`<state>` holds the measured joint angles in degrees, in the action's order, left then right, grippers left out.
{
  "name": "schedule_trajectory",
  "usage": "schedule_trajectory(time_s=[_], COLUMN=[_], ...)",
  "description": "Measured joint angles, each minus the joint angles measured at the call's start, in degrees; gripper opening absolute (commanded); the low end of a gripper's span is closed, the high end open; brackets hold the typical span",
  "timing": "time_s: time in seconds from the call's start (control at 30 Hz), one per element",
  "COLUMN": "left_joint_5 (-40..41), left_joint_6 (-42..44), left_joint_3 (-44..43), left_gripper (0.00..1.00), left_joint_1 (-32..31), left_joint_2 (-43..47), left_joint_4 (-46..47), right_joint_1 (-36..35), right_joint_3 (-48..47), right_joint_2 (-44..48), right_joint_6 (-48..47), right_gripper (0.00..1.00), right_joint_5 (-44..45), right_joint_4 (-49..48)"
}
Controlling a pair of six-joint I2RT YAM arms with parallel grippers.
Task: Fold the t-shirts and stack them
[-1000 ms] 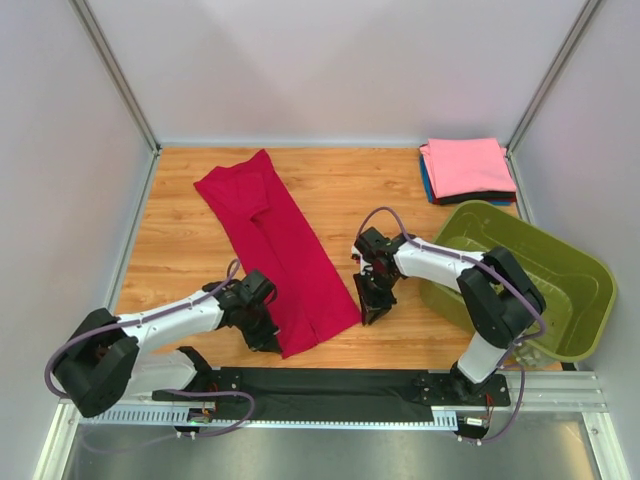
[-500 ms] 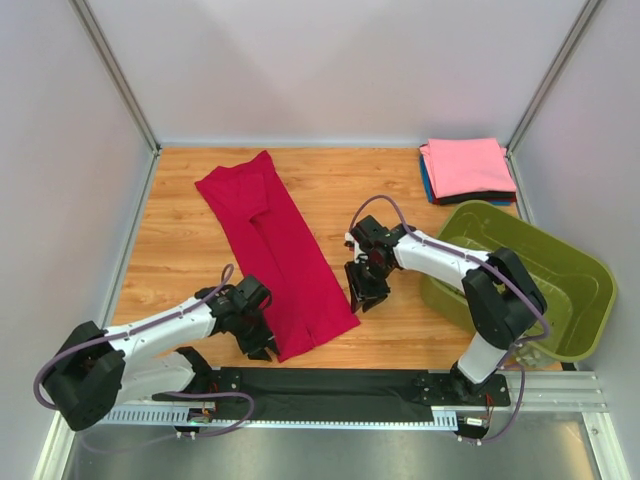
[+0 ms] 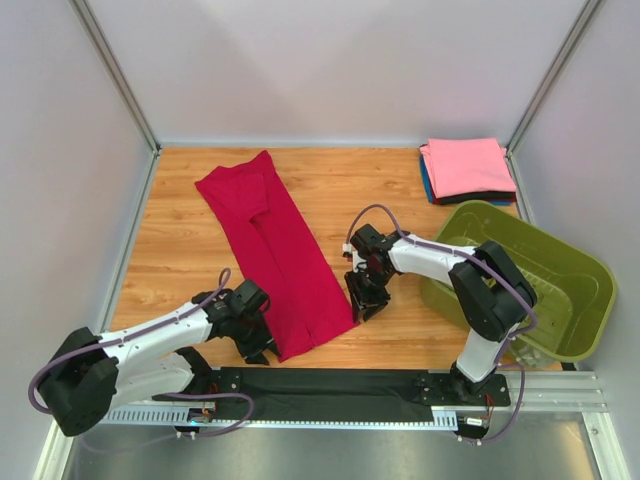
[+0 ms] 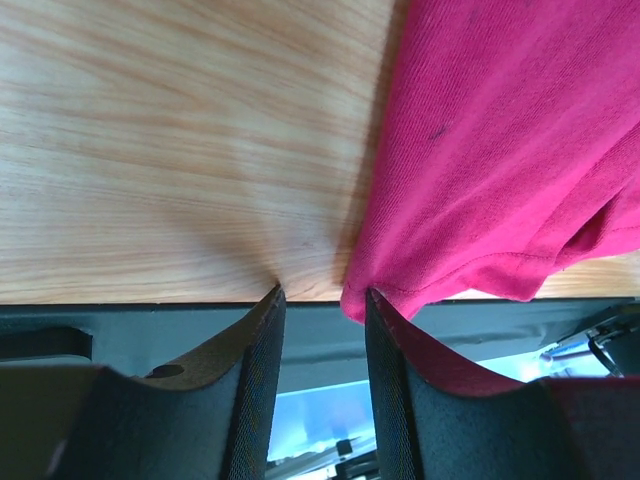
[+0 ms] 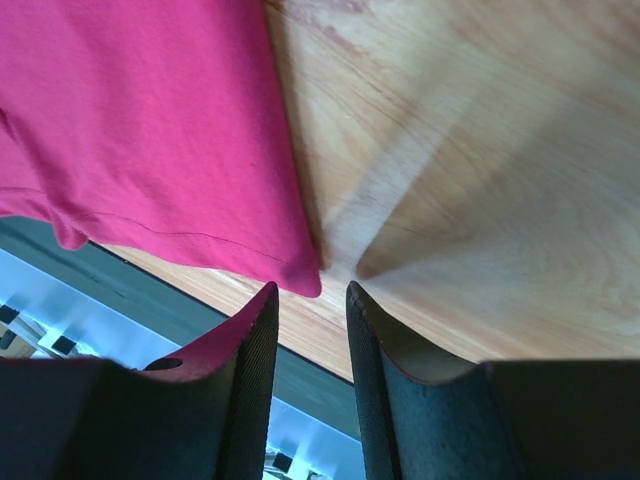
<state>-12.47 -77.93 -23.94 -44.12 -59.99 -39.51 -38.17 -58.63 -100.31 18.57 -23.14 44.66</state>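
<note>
**Top external.** The crimson t-shirt [image 3: 285, 260] lies as a long, flat, matte band on the wooden table [image 3: 180, 250]. It runs from about 11 o'clock down to its hem near 6 o'clock.

Compared with a second ago, the right gripper [image 3: 362, 300] has slid toward 9 o'clock and now sits at the hem's right corner. The left gripper [image 3: 258, 345] has dropped slightly toward 6 o'clock, at the hem's left corner. The cloth's hem end has shifted slightly toward 8 o'clock.

At 1 o'clock sits a square folded stack, with the pink tee [image 3: 465, 165] on top. Blue and black edges show beneath it. The glossy olive basket [image 3: 530, 280], rounded at its rim, is at 4 o'clock.

**Left wrist.** The left gripper [image 4: 325, 292] has ribbed black fingers [image 4: 255, 370] parted by a narrow gap. Their tips are down on the grained table [image 4: 150, 150] at its near edge. The crimson t-shirt [image 4: 500, 150], a fine knit with a stitched hem, fills the view toward 2 o'clock. Its corner touches the inner side of one fingertip but is not pinched.

**Right wrist.** The right gripper [image 5: 310, 287] also shows a narrow gap between its fingers [image 5: 250, 390]. The rounded hem corner of the crimson t-shirt [image 5: 150, 120] points right into that gap and is unclamped. The shirt covers the view toward 10 o'clock. The pale, streaked table [image 5: 450, 150] fills the side toward 2 o'clock.
</note>
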Motion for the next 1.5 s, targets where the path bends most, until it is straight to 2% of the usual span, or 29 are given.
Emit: schedule_trajectory(time_s=[0.17, 0.3, 0.43, 0.7, 0.8, 0.93, 0.97, 1.0, 1.07, 1.1, 1.13, 1.5], left_joint_5=[1.01, 2.95, 4.04, 4.00, 4.04, 4.46, 4.59, 4.79, 5.14, 5.20, 5.29, 4.85], left_joint_6=[-1.46, -2.91, -4.35, -5.77, -5.99, -5.99, -6.05, -6.10, -6.27, -6.38, -6.58, -6.36], left_joint_3=[0.00, -0.50, -1.29, -0.76, -0.50, -0.63, -0.74, -0.85, -1.09, -1.29, -1.44, -4.74], left_gripper=[0.48, 0.51, 0.51, 0.47, 0.43, 0.31, 0.28, 0.26, 0.17, 0.07, 0.01, 0.00], left_joint_1=[-1.03, -1.29, -1.29, -2.82, -3.80, -4.37, -4.55, -4.81, -5.27, -5.40, -5.42, -5.62], left_joint_2=[0.76, 4.98, 7.82, 4.17, 2.10, 0.07, -0.22, -0.35, -0.52, -0.81, -1.16, -5.25], left_joint_4=[-0.44, -2.82, -3.08, -1.22, -0.37, -0.13, -0.09, -0.02, 0.20, 0.28, 0.46, -0.50], right_joint_1=[0.02, 0.00, 0.00, 0.02, 0.02, 0.07, 0.07, 0.07, 0.07, 0.07, 0.07, 0.07], right_joint_3=[1.68, 1.70, 1.97, 1.99, 1.99, 2.01, 2.03, 2.08, 2.38, 2.51, 2.56, 2.56], right_joint_2=[-0.04, -0.04, -0.04, -0.22, -0.39, -0.66, -0.76, -0.79, -0.83, -0.87, -0.90, -0.39], right_joint_6=[-0.02, -0.02, -0.02, 0.00, 0.02, 0.26, 0.33, 0.48, 0.79, 1.11, 1.38, 2.80], right_gripper=[0.32, 0.27, 0.27, 0.28, 0.27, 0.23, 0.20, 0.14, 0.04, 0.00, 0.00, 0.00], right_joint_5=[-0.13, -0.13, -0.15, -0.61, -1.25, -1.81, -1.90, -1.90, -1.88, -1.90, -1.90, -1.20], right_joint_4=[-0.83, -1.38, -1.90, -1.99, -2.08, -2.14, -2.16, -2.21, -2.58, -2.62, -2.62, -2.25])
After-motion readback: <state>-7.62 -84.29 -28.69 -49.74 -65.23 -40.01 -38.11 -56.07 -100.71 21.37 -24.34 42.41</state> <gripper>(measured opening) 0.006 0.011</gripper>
